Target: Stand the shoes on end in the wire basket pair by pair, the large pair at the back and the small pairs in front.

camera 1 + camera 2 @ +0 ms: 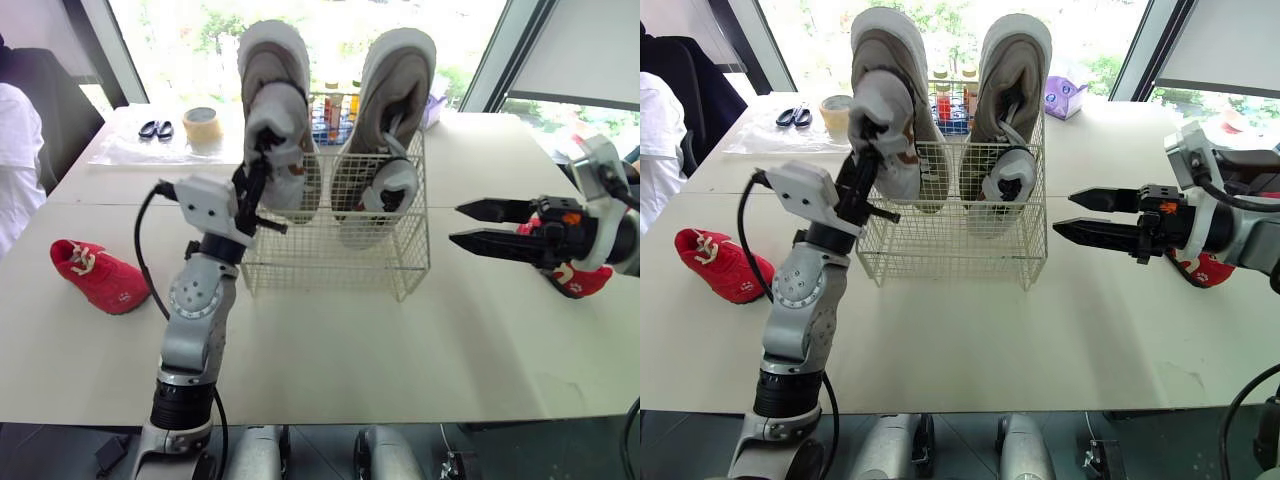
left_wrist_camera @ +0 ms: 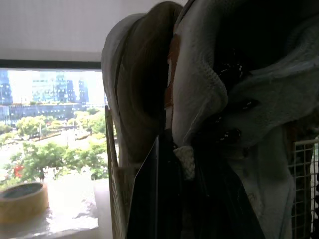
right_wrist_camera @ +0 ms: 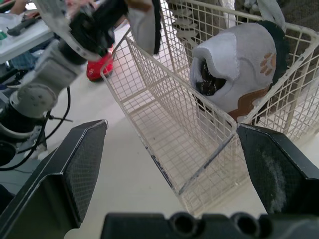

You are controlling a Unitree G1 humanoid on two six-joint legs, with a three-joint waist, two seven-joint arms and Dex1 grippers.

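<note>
Behind the right pincer [image 1: 457,224], spread and empty, a red shoe [image 1: 586,282] sits half hidden; the left pincer [image 1: 258,160] grasps a small white shoe [image 1: 285,125], its tips buried.

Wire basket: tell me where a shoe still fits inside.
Free: the front row of the white wire basket, in front of the small white shoe standing middle-right. Crowded: the back row, filled by two large grey shoes.
</note>
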